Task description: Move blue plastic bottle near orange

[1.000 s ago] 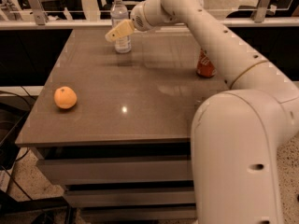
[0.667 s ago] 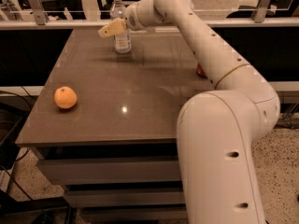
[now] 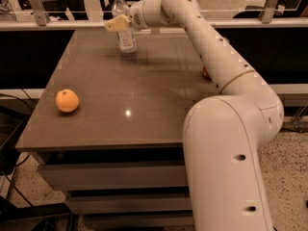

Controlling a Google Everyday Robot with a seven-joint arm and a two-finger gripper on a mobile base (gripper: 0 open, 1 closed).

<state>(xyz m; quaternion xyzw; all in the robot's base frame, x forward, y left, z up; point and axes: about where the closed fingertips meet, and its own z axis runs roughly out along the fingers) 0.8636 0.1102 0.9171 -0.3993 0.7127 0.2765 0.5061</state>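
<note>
The blue plastic bottle (image 3: 126,32), clear with a white cap, stands leaning slightly to the left on the far part of the brown table (image 3: 144,95). My gripper (image 3: 119,24) is at the bottle's middle, reaching in from the right and overlapping its left side. The orange (image 3: 67,100) lies near the table's left edge, well in front and to the left of the bottle. My white arm stretches from the lower right across the table's right side.
A red can (image 3: 205,73) at the table's right side is mostly hidden behind my arm. A rail with posts (image 3: 33,4) runs behind the table. Drawers sit below the table's front edge.
The arm has swung further over the table's right side and now hides most of the red can. The gripper stays at the bottle, which now leans slightly to the left.
</note>
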